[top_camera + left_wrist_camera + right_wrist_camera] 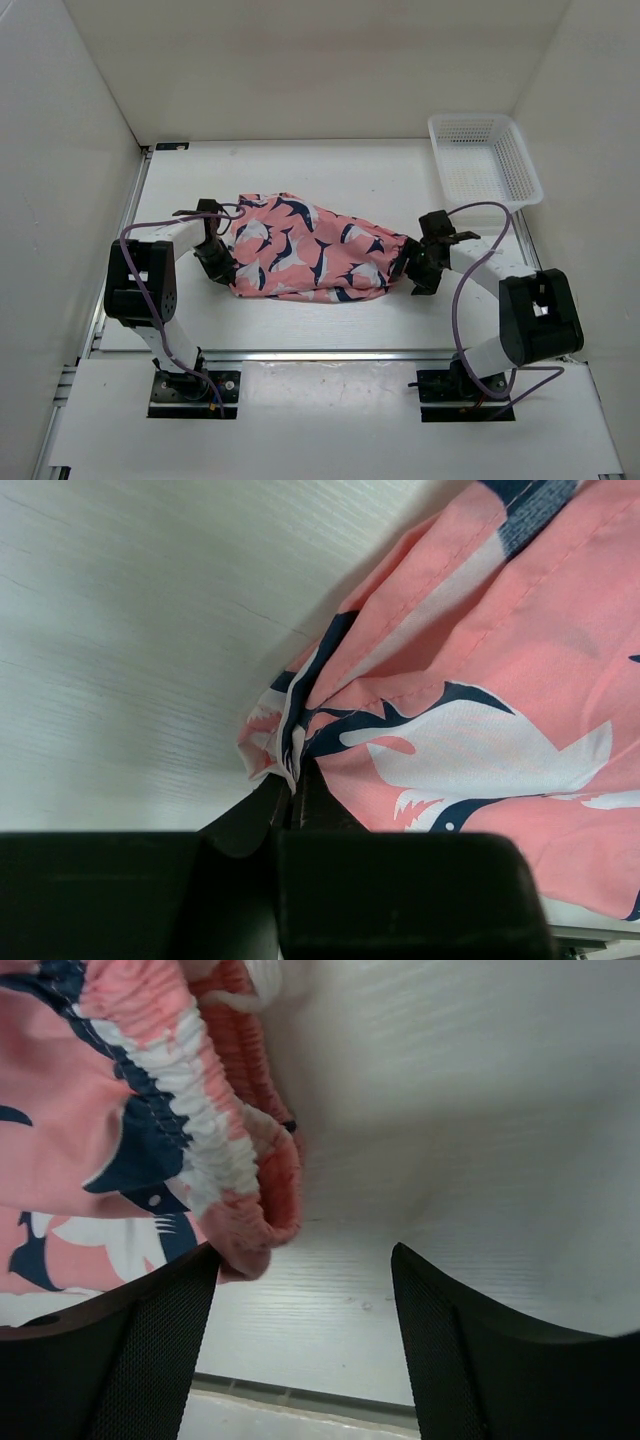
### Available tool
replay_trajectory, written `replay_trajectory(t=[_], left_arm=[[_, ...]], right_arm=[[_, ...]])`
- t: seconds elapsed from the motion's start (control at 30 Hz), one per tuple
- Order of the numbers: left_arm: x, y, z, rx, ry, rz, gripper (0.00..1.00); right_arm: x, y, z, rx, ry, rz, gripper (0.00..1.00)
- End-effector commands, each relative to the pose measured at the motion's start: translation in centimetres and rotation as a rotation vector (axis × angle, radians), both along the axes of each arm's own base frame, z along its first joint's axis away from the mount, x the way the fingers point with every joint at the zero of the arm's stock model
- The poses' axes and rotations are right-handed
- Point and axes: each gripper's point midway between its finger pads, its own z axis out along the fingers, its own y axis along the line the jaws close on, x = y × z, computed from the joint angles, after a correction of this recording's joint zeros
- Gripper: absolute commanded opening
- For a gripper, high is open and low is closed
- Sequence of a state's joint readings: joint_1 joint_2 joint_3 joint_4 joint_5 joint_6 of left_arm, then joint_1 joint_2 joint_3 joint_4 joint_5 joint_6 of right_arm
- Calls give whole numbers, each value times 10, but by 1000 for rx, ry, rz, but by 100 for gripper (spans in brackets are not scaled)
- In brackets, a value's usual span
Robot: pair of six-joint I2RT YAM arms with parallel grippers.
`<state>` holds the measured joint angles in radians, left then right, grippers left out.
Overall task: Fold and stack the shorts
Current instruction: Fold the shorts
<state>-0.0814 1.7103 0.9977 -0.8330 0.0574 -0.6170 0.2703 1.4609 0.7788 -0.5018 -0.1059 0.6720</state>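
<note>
White walls [300, 60] box in a white tabletop [380, 180]. Shorts [305, 255] lie mid-tabletop, bunched and only partly spread, strung between the two arms. Left tool [295, 798] is closed tight on a gathered bit of hem [285, 725] at the shorts' left end; the wrist view shows fabric pinched between the fingers with no gap. Right tool [300, 1260] has its fingers apart and nothing clamped. The elastic waistband [190, 1150] sits right against one finger [150, 1330], with bare tabletop between the pads. My read: the left end is held as an anchor so the cloth can be pulled flat, and the right side looks lined up for a grab on the waistband. Shorts are not flat and show no clean fold, so the task looks early, probably straightening before the first fold. Basket [525, 165], white mesh, sits at the far right corner of the tabletop, well apart from the shorts, with nothing in it that the top view shows. No stack anywhere in view. Risk guess: if the right tool closed where it is, it would catch only the waistband edge or miss, so it likely needs to shift toward the fabric first.
</note>
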Motion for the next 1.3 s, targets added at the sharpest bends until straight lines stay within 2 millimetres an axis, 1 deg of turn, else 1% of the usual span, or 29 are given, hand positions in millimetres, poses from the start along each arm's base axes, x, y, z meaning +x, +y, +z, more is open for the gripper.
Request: replay_trajectory(t=[0.0,0.07,0.13,0.2,0.23,0.3,0.33,0.37,0.4,0.43,0.5,0.53,0.57,0.63,0.67,0.73,0.77,0.83,0.87,0.9,0.93,0.97,1.0,1.03,1.07,1.1,1.13,1.17,1.27], left_arm=[[9,-1,5,-4,-37,-11,10],[9,-1,5,-4,-37,-11,10],[8,-1,3,-4,-27,-11,10],[8,-1,3,-4,-27,-11,10],[8,-1,3,-4,-27,-11,10],[8,-1,3,-4,-27,-11,10],[8,0,3,-3,-28,-20,10],[8,0,3,-3,-28,-20,10],[8,0,3,-3,-28,-20,10],[8,0,3,-3,-28,-20,10],[2,-6,2,-15,-21,-35,10],[3,-9,6,-17,-35,-35,10],[-5,-17,7,-30,-32,-52,10],[-14,-31,11,-67,-30,-58,10],[-22,-44,13,-83,-29,-90,10],[-35,-62,22,-131,-46,-108,10],[-39,-72,28,-145,-62,-144,21],[-40,-70,39,-142,-80,-131,41],[-37,-68,41,-121,-86,-128,52],[-22,-68,54,-107,-132,-126,66],[-16,-62,60,-71,-151,-132,66],[-7,-63,64,-63,-166,-131,65],[10,-67,70,-66,-189,-143,60],[19,-66,71,-45,-199,-139,32],[25,-61,69,-4,-196,-133,15],[34,-57,67,8,-194,-119,10],[47,-56,62,22,-184,-108,10],[54,-49,59,70,-189,-100,10],[73,-45,46,103,-175,-77,10]], right_arm=[[27,18,8,90,-80,-26,71],[31,17,3,83,-81,-40,66],[32,14,-6,62,-65,-57,57],[36,5,-16,5,-61,-90,48],[40,3,-14,-7,-74,-97,39],[43,0,-20,-30,-64,-104,28],[45,1,-19,-25,-71,-112,13],[44,-1,-20,-39,-65,-117,4],[43,-3,-18,-47,-71,-120,0],[48,-6,-9,-54,-107,-129,0],[41,-14,-3,-93,-111,-124,0],[40,-19,8,-108,-140,-125,0],[31,-26,10,-141,-119,-119,0],[29,-37,26,-195,-166,-100,0],[29,-41,34,-214,-181,-92,0],[21,-51,44,-265,-191,-52,0],[19,-57,48,-295,-189,-42,0],[19,-62,53,-330,-195,-1,0],[21,-62,57,-333,-203,9,0],[19,-65,57,-348,-197,19,0],[23,-66,61,-358,-211,21,0],[27,-65,65,-360,-226,33,0],[25,-68,65,-372,-219,31,0],[29,-67,72,-372,-234,38,0],[29,-69,70,-386,-227,45,0],[33,-68,75,-383,-242,42,0],[33,-68,78,-386,-243,50,0],[38,-67,84,-385,-261,55,0],[44,-66,93,-389,-278,70,0]])
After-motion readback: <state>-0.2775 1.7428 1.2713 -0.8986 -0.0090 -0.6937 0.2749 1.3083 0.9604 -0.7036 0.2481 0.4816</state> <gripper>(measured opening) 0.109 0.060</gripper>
